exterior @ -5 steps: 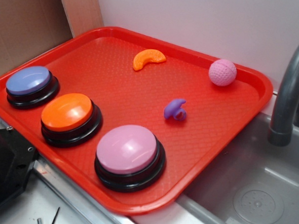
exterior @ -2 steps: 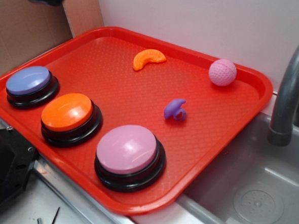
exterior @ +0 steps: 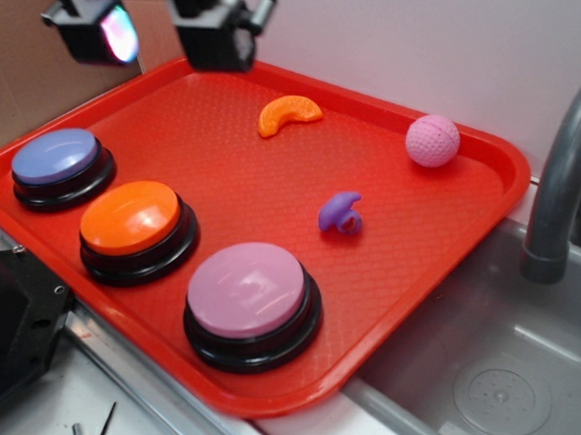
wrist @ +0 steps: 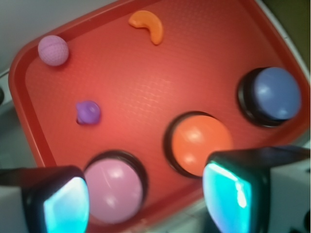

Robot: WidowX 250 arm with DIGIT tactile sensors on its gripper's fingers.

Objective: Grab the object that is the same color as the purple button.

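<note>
My end effector is open and holds nothing. Its two fingers stand far apart, up in the air over the near edge of the red tray. Right under me sit three big round buttons in a row. The pink button is first, then the orange button, then the purple button at the end. Farther out, in the middle of the tray, lies the little purple toy. It sits all alone, well apart from my fingers and touching nothing else. Past it, by the far edge, are the pink ball and the orange curved piece.
</note>
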